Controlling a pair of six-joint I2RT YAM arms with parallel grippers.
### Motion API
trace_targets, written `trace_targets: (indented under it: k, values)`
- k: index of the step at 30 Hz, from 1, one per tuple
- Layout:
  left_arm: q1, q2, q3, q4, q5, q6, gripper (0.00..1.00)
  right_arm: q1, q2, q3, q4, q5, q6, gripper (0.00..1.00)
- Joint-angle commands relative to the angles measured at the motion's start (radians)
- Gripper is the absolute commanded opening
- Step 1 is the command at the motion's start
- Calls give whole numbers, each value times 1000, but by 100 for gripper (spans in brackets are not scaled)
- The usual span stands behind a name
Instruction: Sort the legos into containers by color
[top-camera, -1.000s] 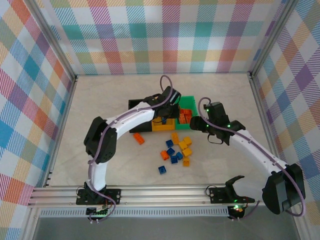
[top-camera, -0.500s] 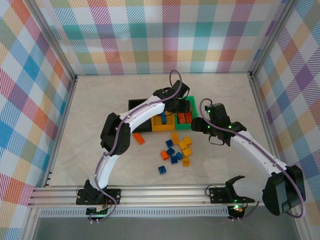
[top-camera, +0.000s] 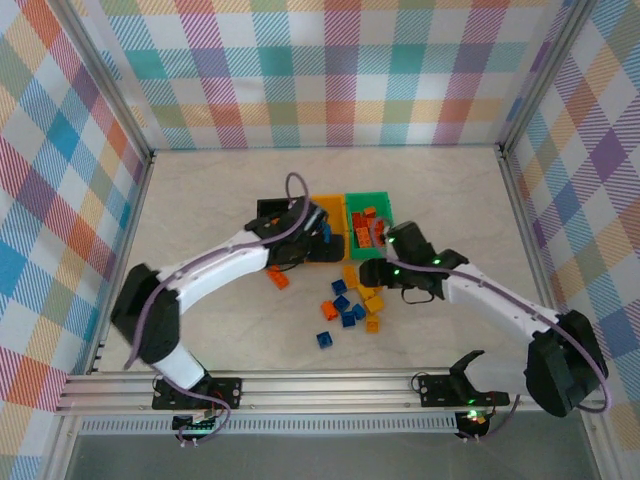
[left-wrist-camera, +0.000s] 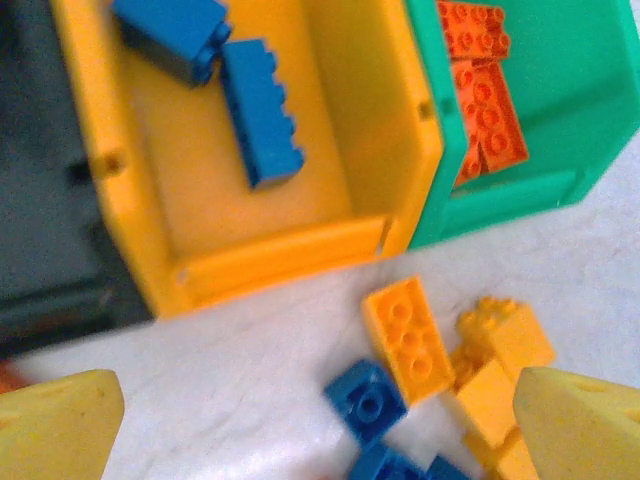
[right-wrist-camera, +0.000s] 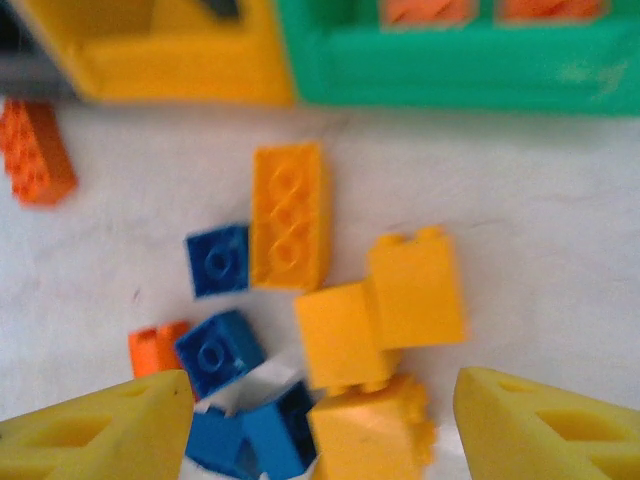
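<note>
Hovering by the yellow bin (top-camera: 333, 203), the left claw (top-camera: 318, 236) sits left of the right claw (top-camera: 372, 272), above loose bricks (top-camera: 350, 305). Left wrist: fingertips (left-wrist-camera: 60, 425) spread, empty; two blue bricks (left-wrist-camera: 258, 115) lie inside that bin. Right wrist: fingertips (right-wrist-camera: 100, 430) spread, empty, over yellow bricks (right-wrist-camera: 415, 285).

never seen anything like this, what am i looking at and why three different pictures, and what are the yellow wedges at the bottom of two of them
Two robot arms are bolted at the near edge of a table. The wide picture comes from a fixed camera above and behind them, showing the left arm and right arm. The other two come from a camera on each wrist; the yellow wedges are the fingers themselves. The left gripper and right gripper are both open, holding nothing. On the table stand a black bin, a yellow-orange bin with two blue bricks, and a green bin with orange bricks. In front lie loose bricks.
</note>
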Motion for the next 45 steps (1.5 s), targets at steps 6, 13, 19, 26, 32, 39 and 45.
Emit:
trace_targets:
  k: [6, 13, 19, 26, 32, 39, 45]
  values:
    - [10, -388, -340, -53, -98, -96, 100, 251, 200, 95, -3, 23, -40, 62]
    - [56, -576, -486, -99, -90, -138, 100, 290, 272, 136, -19, 95, -28, 53]
    - [89, -591, -520, -81, -61, -139, 100, 290, 298, 152, -69, 145, -47, 54]
    - [103, -580, -517, -74, -54, -138, 100, 287, 401, 214, -73, 177, -96, 48]
    - [118, -593, -521, -88, -58, -133, 100, 290, 421, 215, -59, 132, -103, 59]
    - [125, -593, -517, -91, -51, -132, 100, 288, 470, 215, -40, 137, -96, 55]
    - [126, -588, -515, -93, -47, -129, 100, 288, 462, 213, -14, 122, -99, 42]
